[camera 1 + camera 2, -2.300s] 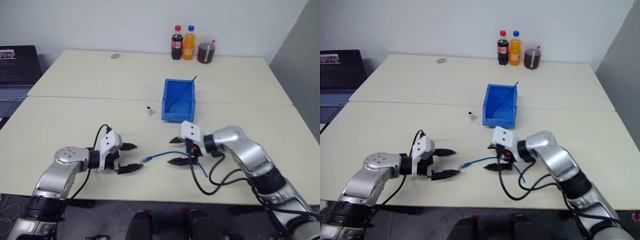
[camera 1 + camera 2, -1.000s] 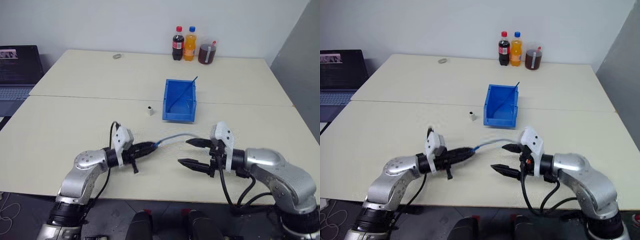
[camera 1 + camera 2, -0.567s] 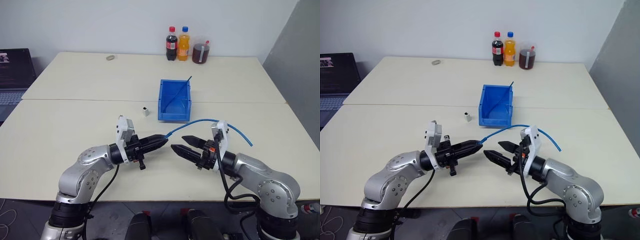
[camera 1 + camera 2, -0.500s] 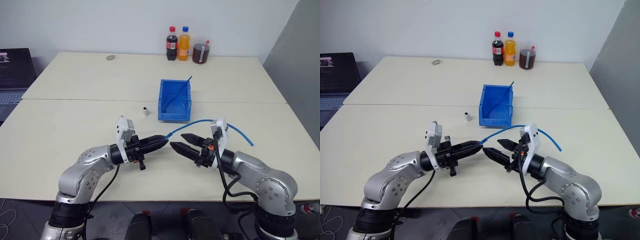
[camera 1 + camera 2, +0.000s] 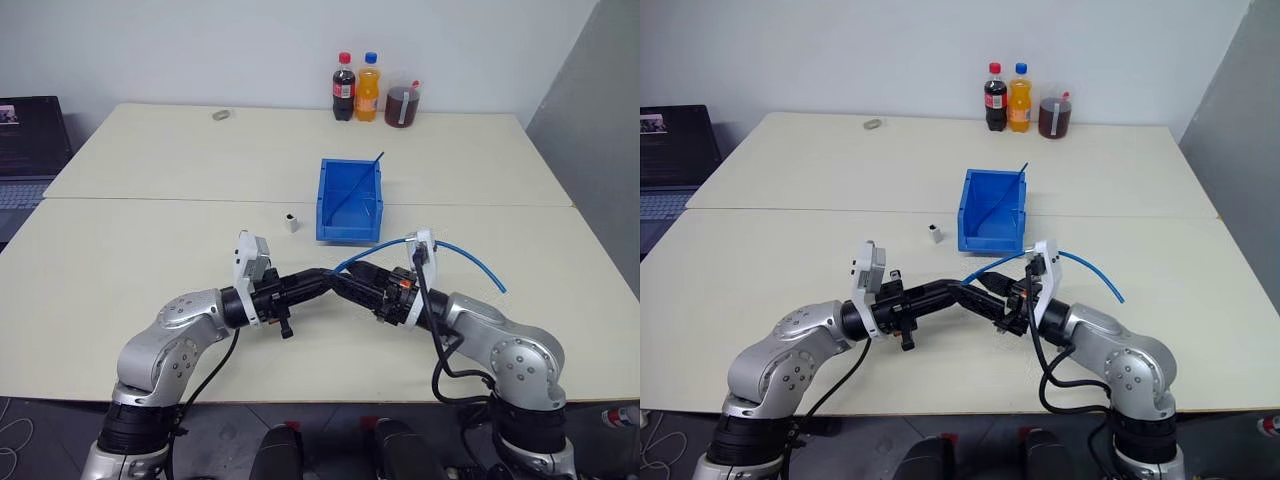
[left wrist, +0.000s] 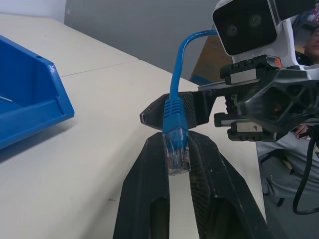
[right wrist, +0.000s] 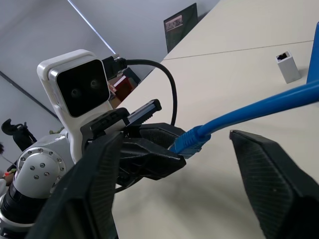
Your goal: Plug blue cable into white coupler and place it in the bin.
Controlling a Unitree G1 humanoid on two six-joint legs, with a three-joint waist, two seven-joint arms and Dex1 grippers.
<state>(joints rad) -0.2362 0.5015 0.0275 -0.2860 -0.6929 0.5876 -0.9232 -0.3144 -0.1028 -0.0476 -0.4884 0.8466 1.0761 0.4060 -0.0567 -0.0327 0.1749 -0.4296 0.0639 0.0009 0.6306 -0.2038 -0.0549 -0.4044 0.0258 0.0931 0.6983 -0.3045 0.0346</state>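
Observation:
My left gripper [image 5: 325,277] is shut on the clear plug [image 6: 175,142] of the blue cable [image 5: 460,255], held well above the table. The cable arcs up and off to the right, over my right arm. My right gripper [image 5: 343,281] meets the left one tip to tip; its black fingers [image 7: 99,174] stand open on either side of the cable's boot [image 7: 189,142], not closed on it. The white coupler [image 5: 290,221] stands upright on the table, left of the bin [image 5: 349,229], beyond both grippers.
A thin dark-blue rod [image 5: 362,180] leans inside the bin. Two bottles [image 5: 343,87] and a jar of dark liquid [image 5: 403,105] stand at the table's far edge, with a small grey object [image 5: 220,115] to their left. A laptop [image 5: 30,130] sits at far left.
My right gripper has slid left up to the left gripper's tips, and its fingers have narrowed around the cable. The left gripper has kept its hold on the plug.

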